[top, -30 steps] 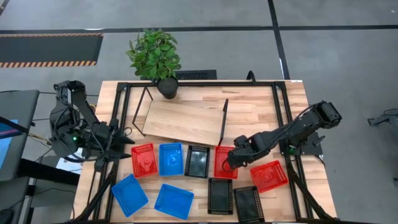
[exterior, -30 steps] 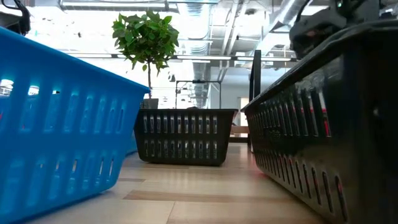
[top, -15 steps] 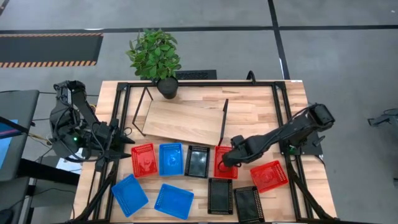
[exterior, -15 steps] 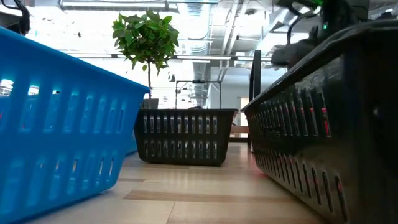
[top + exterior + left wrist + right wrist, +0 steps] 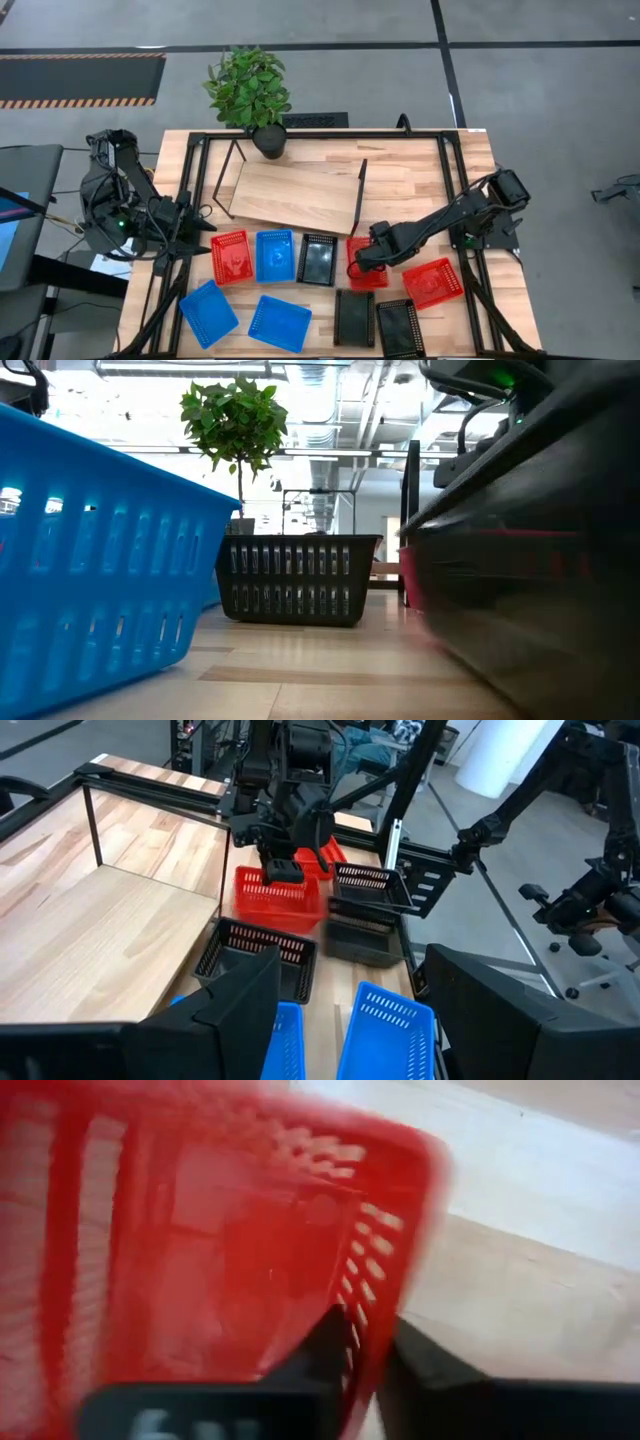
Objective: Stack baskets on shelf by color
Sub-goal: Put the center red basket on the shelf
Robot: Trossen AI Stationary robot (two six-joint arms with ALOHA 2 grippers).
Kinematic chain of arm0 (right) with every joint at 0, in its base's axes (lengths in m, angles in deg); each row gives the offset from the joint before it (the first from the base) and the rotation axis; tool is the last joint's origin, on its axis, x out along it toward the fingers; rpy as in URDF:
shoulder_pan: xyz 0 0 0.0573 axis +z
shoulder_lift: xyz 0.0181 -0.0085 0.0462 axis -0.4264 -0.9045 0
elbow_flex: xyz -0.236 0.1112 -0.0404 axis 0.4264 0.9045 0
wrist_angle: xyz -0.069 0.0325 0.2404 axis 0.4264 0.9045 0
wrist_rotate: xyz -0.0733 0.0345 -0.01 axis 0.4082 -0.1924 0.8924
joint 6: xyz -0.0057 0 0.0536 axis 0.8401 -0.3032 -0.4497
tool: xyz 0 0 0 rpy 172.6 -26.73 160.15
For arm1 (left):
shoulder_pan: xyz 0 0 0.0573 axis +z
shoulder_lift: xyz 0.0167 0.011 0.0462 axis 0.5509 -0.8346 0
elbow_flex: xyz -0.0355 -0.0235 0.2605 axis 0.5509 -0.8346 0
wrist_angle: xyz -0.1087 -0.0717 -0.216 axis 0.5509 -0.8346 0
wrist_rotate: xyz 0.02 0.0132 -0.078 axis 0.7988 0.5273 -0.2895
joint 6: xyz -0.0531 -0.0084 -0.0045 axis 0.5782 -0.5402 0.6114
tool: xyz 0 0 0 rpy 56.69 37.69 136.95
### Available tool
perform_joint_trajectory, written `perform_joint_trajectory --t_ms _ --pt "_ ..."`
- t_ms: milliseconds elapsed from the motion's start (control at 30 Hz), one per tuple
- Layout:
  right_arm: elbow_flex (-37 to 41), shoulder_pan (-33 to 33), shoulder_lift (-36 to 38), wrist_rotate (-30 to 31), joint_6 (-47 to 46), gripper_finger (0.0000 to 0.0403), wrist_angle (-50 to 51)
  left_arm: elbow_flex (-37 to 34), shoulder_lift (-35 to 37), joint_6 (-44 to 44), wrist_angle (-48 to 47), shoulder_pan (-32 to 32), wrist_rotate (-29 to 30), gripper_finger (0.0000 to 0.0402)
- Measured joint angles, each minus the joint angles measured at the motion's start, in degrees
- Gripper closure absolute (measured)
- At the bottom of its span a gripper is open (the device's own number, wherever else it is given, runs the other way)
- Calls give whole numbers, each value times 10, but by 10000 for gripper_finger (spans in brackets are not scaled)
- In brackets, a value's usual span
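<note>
Gripping a red basket beside the bare shelf, right tool begins stacking (all nine remain).

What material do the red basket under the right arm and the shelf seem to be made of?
The red basket looks like moulded plastic: its walls are thin slotted mesh in one even colour with a slight sheen. The right tool is shut on its wall. The shelf looks like pale, matt wood with visible grain, and its thin black end frames are probably metal.
</note>
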Motion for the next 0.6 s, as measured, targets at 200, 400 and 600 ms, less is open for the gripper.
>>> perform_joint_trajectory --t_ms 200,400,600 --pt "0 0 4 -2 -12 383 2 0 0 0 0 0 0 164" --pt "1 0 57 13 -3 391 27 0 0 0 0 0 0 164" --pt "0 3 155 19 12 393 41 0 0 1 0 0 0 164"
